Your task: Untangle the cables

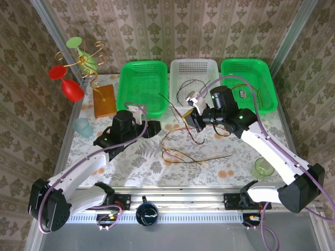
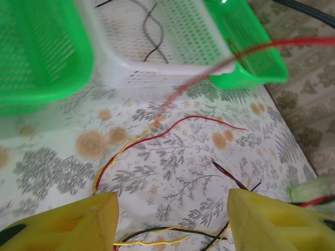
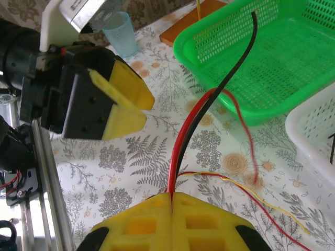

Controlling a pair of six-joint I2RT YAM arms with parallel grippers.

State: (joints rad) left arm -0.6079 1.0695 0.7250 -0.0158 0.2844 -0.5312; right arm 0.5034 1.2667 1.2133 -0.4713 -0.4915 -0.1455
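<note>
Jaws pressed together, right gripper (image 3: 171, 197) pinching cables (image 3: 189, 130)

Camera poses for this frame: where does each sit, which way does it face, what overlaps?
Top external: above and behind the bases, looking down on the table; both arms, left tool and right tool show.
Left wrist: on the left arm, facing the white basket; its open fingers at the bottom corners.
Right wrist: on the right arm, facing the left green basket; its tool shut on red and black cables.
Shared: both wrist views catch the white basket; right wrist also sees the left tool.
</note>
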